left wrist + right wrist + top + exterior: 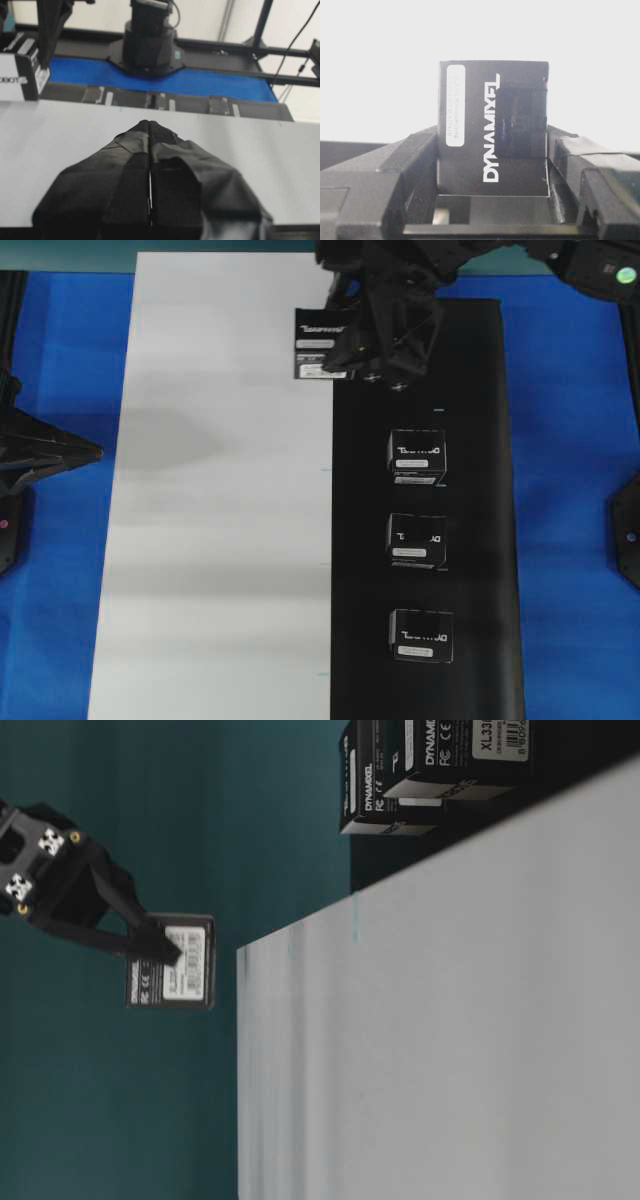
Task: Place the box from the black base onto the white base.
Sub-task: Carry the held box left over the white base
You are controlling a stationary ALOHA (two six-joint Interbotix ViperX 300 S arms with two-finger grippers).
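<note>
My right gripper (340,345) is shut on the box (318,340), a small black carton with white lettering and a white label. The wrist view shows the box (492,130) squeezed between both fingers (415,155). In the table-level view the box (172,960) hangs in the air, apart from the white base (450,1020). From overhead it sits over the far right edge of the white base (220,490), beside the black base (480,490). My left gripper (90,452) is shut and empty at the left table edge, its tips (150,125) pointing across the white base (75,135).
Three look-alike black boxes stand in a row on the black base: far (415,458), middle (417,540), near (421,634). Blue table (570,440) surrounds both bases. The right arm's body (400,290) reaches in from the far right corner.
</note>
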